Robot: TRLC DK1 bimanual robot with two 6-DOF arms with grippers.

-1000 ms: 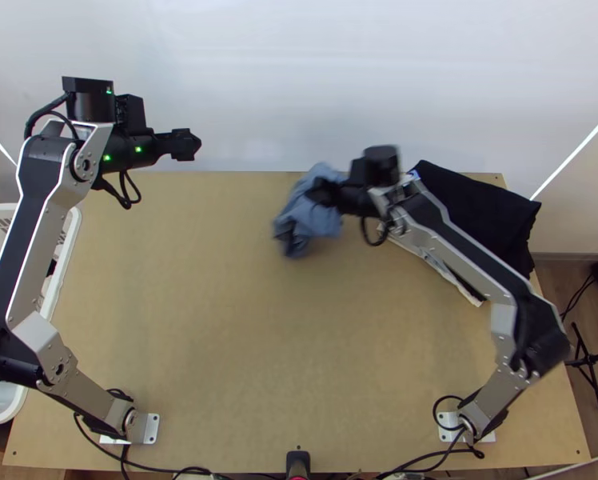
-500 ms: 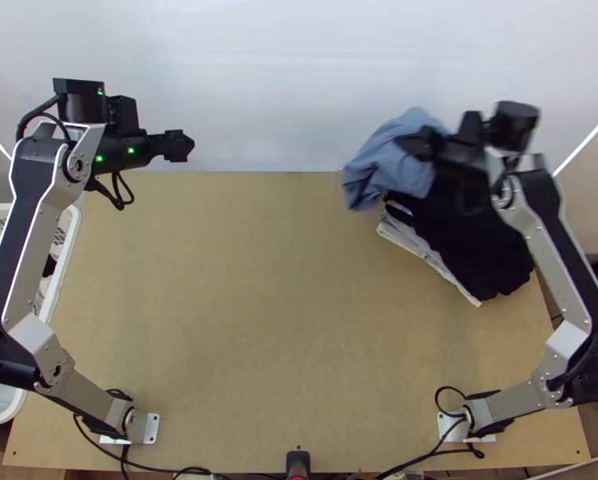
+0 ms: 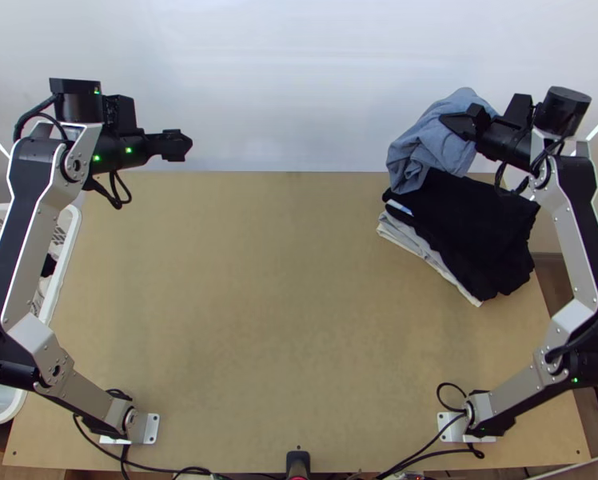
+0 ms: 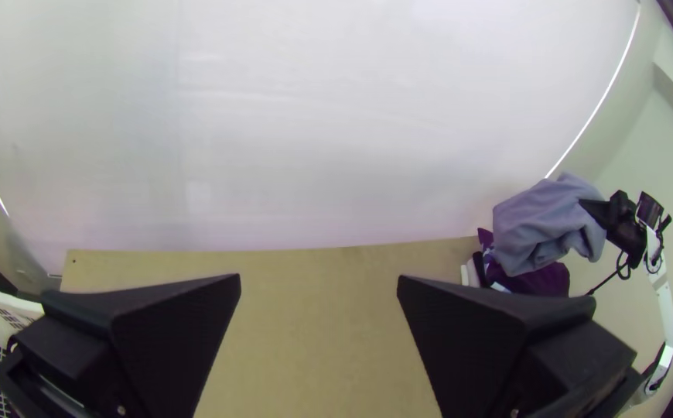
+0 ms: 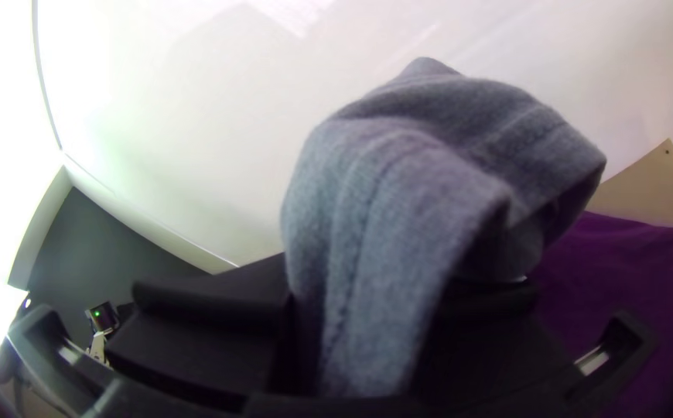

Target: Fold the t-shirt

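T-shirt: and here it is, blue-grey and bunched, up at the far right of the table, pinched in my right gripper! Loose folds droop from my grip, and from above they overlap the far end of the dark clothes. Whether cloth meets cloth there, I can't tell.
Right gripper: closed down on a bunch of the shirt, a thick fold of it running between my two black fingers. Which part of the shirt I've got, I can't make out.
Left gripper: wide open, nothing between the fingers, out at the far left and well apart from all the laundry action.
Dark clothes: stacked on the right side of the table, a bit rumpled at the edges, lying over folded pale cloth that peeks out along one side.
Basket: white, slotted, just beside the table's left edge, some clothes inside.
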